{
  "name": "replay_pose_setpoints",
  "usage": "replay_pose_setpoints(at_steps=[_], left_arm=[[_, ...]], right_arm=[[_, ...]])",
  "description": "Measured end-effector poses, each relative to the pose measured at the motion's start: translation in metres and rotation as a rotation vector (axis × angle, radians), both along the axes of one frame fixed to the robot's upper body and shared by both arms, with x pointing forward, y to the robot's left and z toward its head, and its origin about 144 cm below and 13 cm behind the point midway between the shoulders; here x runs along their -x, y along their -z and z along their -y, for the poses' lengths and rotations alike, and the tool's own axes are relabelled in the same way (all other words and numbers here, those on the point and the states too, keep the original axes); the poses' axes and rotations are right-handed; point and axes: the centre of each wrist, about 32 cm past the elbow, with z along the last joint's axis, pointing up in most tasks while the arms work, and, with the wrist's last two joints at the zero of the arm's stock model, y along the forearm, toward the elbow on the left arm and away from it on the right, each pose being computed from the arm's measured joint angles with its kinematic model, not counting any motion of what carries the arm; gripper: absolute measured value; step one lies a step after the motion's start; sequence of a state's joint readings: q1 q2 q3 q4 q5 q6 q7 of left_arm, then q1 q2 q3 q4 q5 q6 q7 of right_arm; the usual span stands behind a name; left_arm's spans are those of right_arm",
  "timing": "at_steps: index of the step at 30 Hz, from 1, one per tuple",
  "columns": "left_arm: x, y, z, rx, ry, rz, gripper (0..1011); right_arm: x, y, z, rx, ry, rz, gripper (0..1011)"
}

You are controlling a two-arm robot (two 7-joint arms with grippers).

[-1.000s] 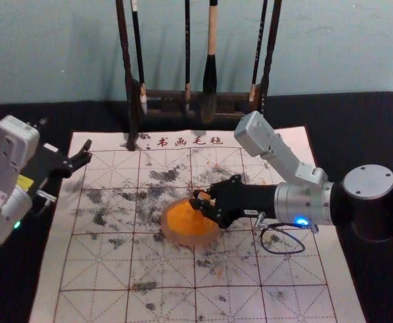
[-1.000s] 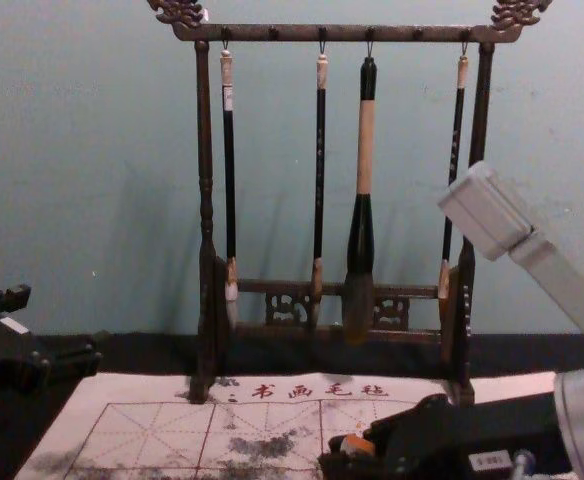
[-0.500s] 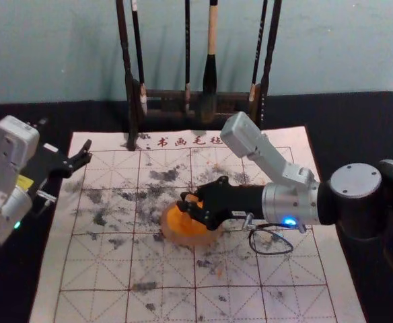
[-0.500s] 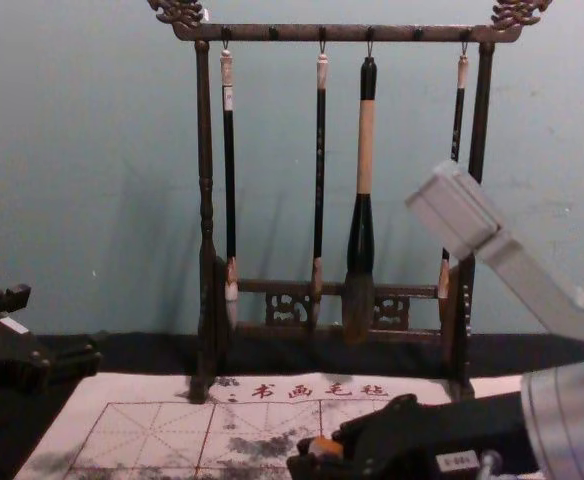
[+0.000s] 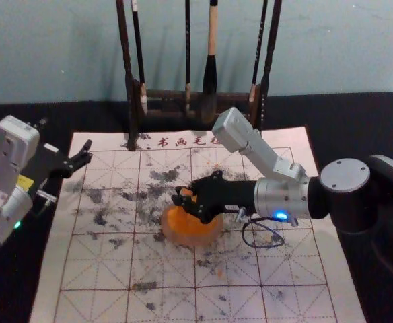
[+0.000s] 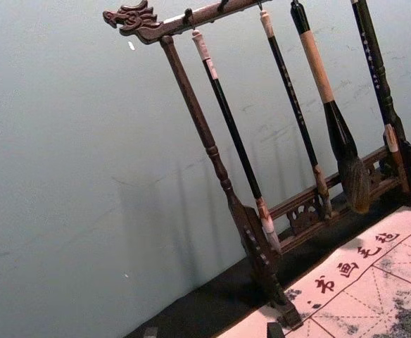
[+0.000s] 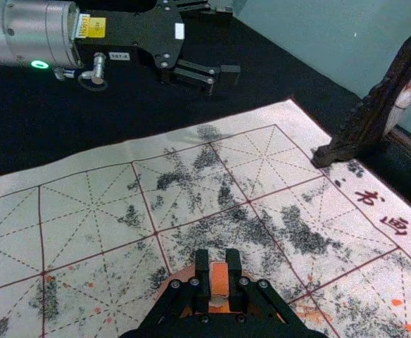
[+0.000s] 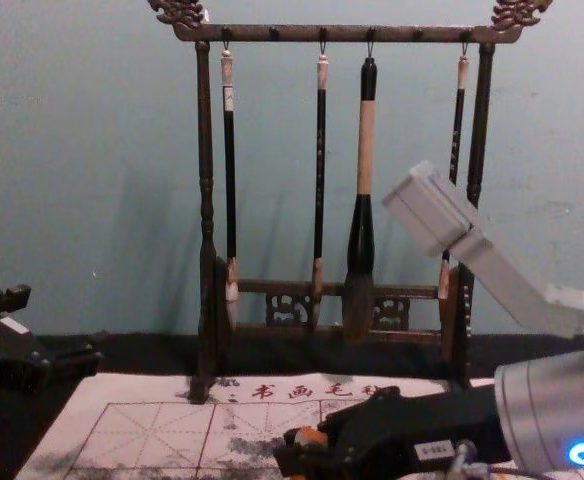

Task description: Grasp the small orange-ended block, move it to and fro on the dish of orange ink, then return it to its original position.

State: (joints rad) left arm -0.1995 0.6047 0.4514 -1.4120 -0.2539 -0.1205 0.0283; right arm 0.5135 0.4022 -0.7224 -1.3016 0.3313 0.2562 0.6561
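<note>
The right end effector [image 7: 218, 262] is pinching the small orange-ended block [image 7: 219, 280] between its two fingers, over the round, pale-rimmed dish [image 5: 186, 241] of bright orange ink [image 5: 187, 222]. The fingertips are gripping opposite sides of the block, which is probably keeping it from twisting while leaving its end free for inking. Whether the block is touching the ink, the views are not making clear.

The dish is sitting on the white, red-gridded calligraphy mat [image 5: 291, 269], likely so that stray drips are landing on cloth meant for ink; black and orange marks are already dotting it. The left end effector [image 5: 87, 152] is resting idle beside the mat's left side, its fingers spread and holding nothing, leaving the dish to the other arm.

The task is seemingly passing through its to-and-fro stage, with the return remaining. Low, level strokes are needed; pressing hard could be dragging the dish or slipping the block.
</note>
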Motion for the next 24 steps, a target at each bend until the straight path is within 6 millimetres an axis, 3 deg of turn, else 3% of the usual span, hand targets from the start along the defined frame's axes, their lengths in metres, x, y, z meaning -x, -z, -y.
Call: replay_pose_setpoints(at_steps=[24], left_arm=[[0.000,0.000,0.000,0.000,0.000,0.000,1001]], right_arm=[[-0.003,-0.003,0.016,0.013,0.053,0.023,109]])
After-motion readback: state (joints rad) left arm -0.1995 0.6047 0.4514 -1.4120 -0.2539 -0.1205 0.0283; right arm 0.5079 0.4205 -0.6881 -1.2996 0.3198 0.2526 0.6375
